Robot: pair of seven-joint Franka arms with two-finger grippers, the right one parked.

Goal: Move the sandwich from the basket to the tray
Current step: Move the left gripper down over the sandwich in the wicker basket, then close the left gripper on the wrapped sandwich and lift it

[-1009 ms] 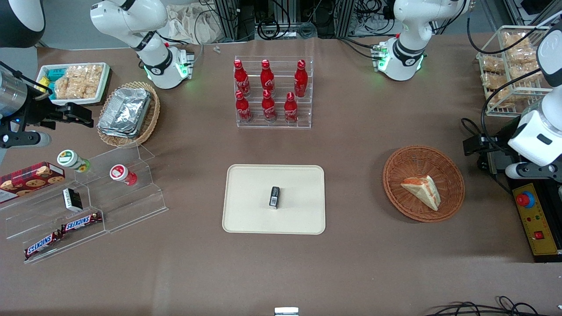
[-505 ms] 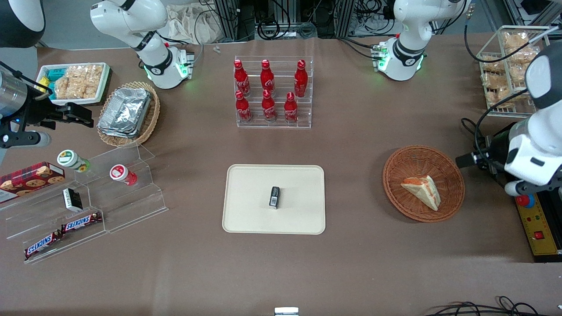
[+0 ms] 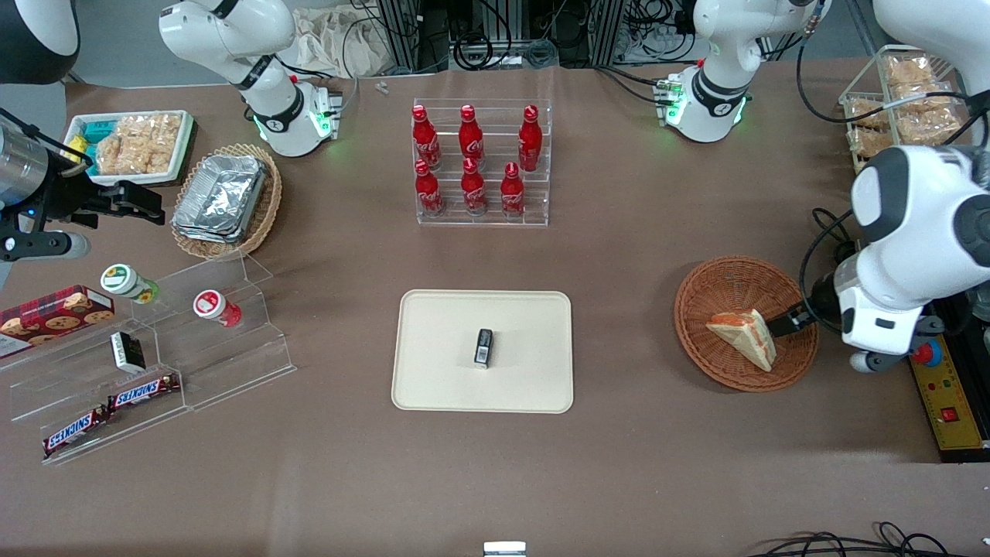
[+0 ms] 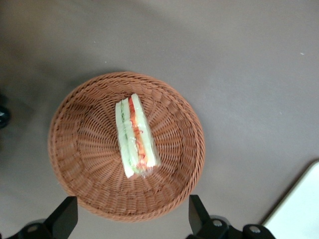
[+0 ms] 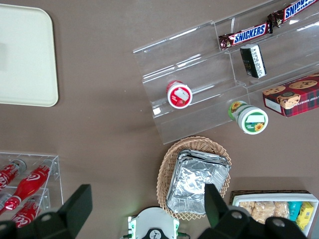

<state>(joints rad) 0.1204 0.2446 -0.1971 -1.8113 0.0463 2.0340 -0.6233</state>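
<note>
Tool hangs above the basket, fingers spread wide, gripping nothing. Sandwich lies in the basket, filling edge up. Tray sits well apart, mid-table, a small black item on it.
</note>
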